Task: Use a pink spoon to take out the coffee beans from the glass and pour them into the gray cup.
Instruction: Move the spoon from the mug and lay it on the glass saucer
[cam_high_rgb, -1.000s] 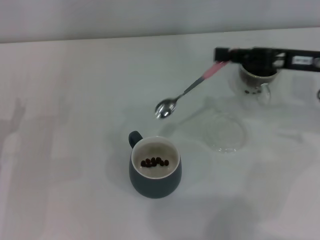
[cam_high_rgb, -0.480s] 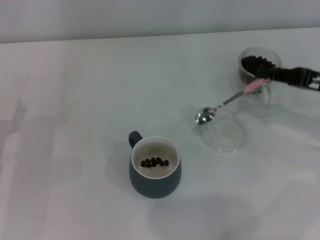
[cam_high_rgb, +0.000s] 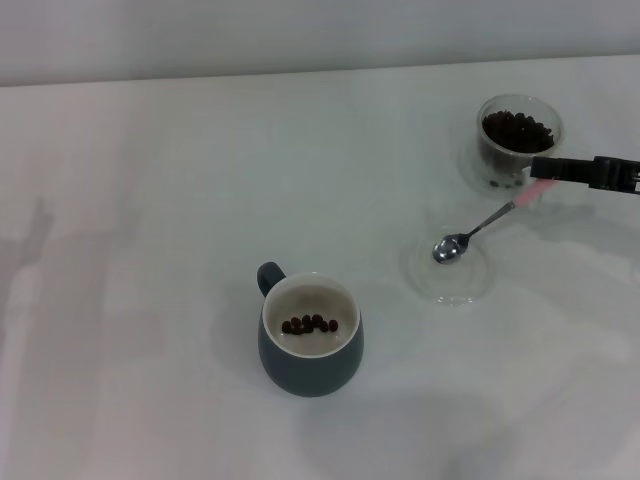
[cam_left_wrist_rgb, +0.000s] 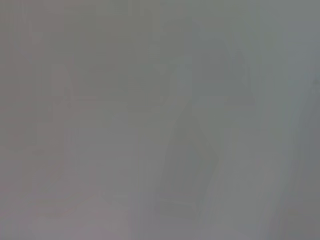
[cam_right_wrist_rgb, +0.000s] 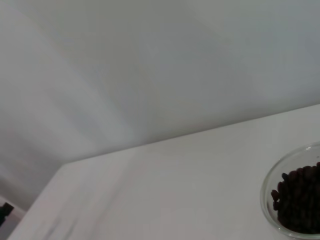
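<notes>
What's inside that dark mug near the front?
A few coffee beans lie on the cream bottom of the gray cup. Nothing else shows inside; the near inner wall is hidden by its rim.

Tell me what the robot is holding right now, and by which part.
The right gripper holds the pink spoon by the far end of its pink handle, bowl over the glass saucer. No left gripper is in view.

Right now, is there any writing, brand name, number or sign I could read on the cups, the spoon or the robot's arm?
None can be read.
The gray cup, the glass, the pink spoon and the clear saucer: plain, no print.
The right tool, holding the spoon's handle: a pale patch near the picture's edge may be a label, too blurred to read.
</notes>
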